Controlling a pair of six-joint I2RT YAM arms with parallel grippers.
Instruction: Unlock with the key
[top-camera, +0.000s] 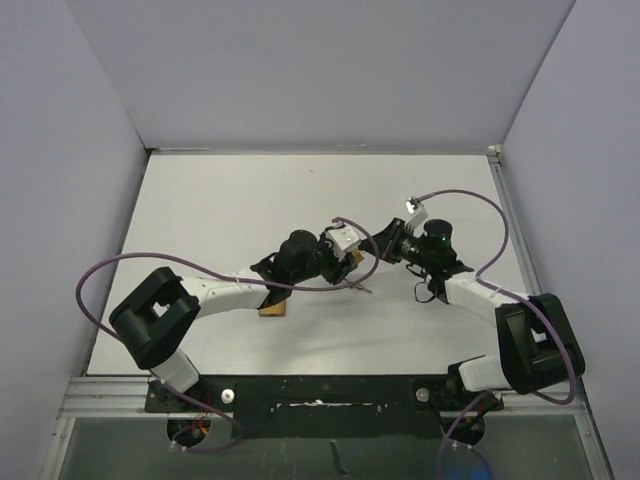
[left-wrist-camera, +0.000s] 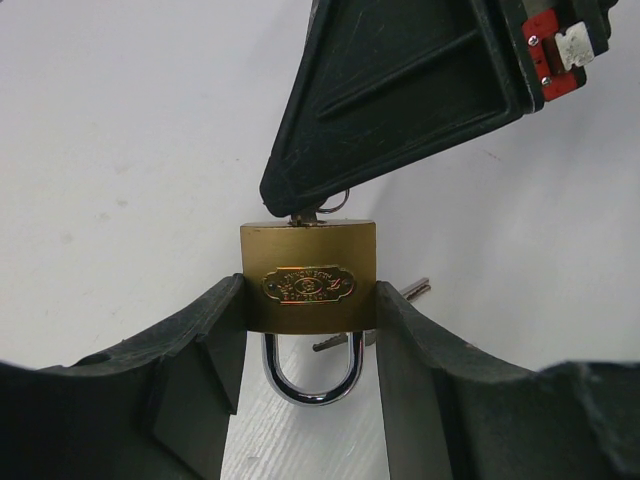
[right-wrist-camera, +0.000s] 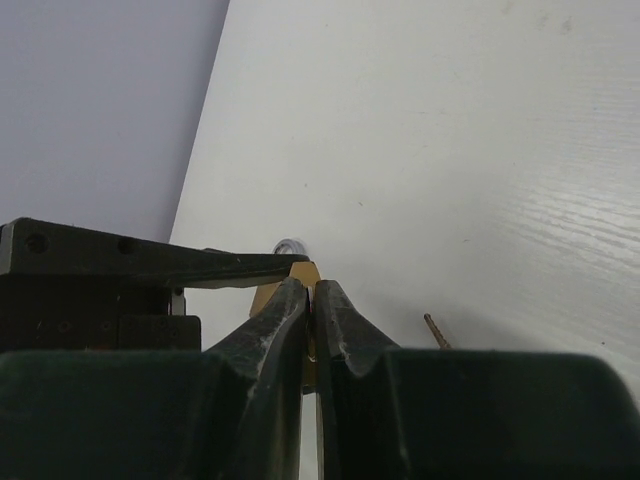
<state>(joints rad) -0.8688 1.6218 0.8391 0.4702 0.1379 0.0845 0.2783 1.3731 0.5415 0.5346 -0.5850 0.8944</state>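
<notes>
A brass padlock (left-wrist-camera: 308, 285) is clamped by its sides in my left gripper (left-wrist-camera: 310, 305), with its silver shackle (left-wrist-camera: 310, 378) closed and pointing back toward the wrist. The key (left-wrist-camera: 322, 212) sticks out of the padlock's far face. My right gripper (right-wrist-camera: 312, 295) is shut on the key's head, and its black fingers (left-wrist-camera: 400, 90) reach in from above in the left wrist view. In the top view both grippers meet at the padlock (top-camera: 355, 258) in the middle of the table. From the right wrist, only a brass corner of the padlock (right-wrist-camera: 303, 271) shows past the fingertips.
Spare keys (left-wrist-camera: 405, 295) lie on the table behind the padlock, and one key (right-wrist-camera: 436, 332) shows right of the right gripper. A small wooden block (top-camera: 272, 310) lies under the left arm. Grey walls enclose the white table (top-camera: 230, 210) on three sides.
</notes>
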